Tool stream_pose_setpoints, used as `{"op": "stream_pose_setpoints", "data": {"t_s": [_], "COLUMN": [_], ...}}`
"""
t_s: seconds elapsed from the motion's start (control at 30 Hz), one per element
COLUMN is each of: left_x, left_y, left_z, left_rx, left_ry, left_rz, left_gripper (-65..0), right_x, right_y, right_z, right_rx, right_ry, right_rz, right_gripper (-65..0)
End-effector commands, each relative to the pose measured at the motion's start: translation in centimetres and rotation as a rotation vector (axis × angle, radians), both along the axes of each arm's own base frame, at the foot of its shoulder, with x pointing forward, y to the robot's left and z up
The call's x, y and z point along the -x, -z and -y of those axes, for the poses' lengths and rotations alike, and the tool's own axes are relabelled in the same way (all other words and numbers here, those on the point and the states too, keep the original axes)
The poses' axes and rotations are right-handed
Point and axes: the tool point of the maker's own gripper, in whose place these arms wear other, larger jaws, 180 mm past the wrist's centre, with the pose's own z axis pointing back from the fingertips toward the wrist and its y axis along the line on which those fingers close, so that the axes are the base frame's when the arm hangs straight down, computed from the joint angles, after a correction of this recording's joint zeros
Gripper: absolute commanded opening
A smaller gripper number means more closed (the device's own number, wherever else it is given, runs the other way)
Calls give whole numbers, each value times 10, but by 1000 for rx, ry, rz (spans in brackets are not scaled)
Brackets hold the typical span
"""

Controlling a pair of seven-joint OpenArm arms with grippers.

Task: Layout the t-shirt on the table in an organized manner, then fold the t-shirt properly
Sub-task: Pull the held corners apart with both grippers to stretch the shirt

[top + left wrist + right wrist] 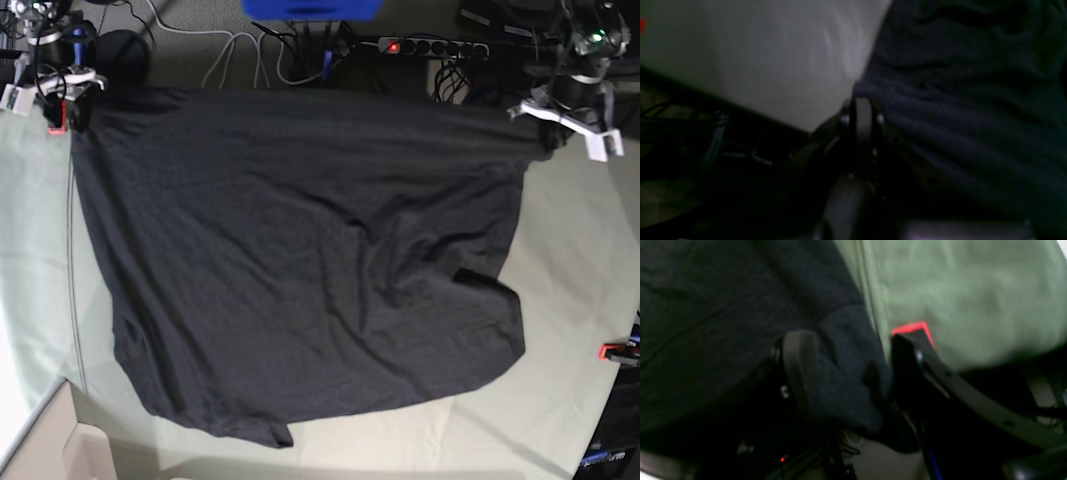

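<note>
The dark charcoal t-shirt [300, 260] lies spread and creased over the pale grey-green table [570, 300], its far edge stretched between both arms. At the shirt's far right corner, my left gripper [549, 138] is shut on the t-shirt; the left wrist view shows its fingers [862, 100] pressed together on the hem of the t-shirt [957, 100], beside the bare table [773, 50]. At the far left corner my right gripper [72, 105] is open. In the right wrist view its fingers [800, 366] stand wide apart with a fold of the t-shirt [840, 373] between them.
Red-orange clamps [912, 327] [612, 351] sit at the table's edges. Beyond the far edge lie a power strip [430, 47], cables and a blue box [310, 8]. A cardboard box [60, 450] stands at the near left corner.
</note>
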Motion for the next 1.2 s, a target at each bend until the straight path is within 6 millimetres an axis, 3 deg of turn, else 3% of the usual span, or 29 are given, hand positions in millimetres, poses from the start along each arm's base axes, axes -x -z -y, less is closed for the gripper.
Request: {"op": "stream_pose_setpoints", "data": {"t_s": [0.0, 0.27, 0.4, 0.93, 1.17], "left_x": [-2, -15, -20, -38, -45], "left_y": [-11, -36, -49, -68, -82], "left_z": [-10, -52, -69, -80, -81], "left_rx": [-31, -96, -119, -152, -171], "left_ry": [-8, -109, -153, -148, -147], "left_rz": [30, 111, 152, 205, 240], "left_gripper": [-648, -648, -648, -648, -647], "right_x": [-5, -24, -23, -12, -12], "right_y": [-9, -8, -8, 7, 18], "right_z": [6, -5, -6, -11, -44], "right_rx": [17, 6, 3, -32, -83], "right_ry": [-2, -61, -59, -48, -130], "right_rz": [37, 49, 49, 14, -17], "right_gripper": [-292, -293, -293, -292, -292]}}
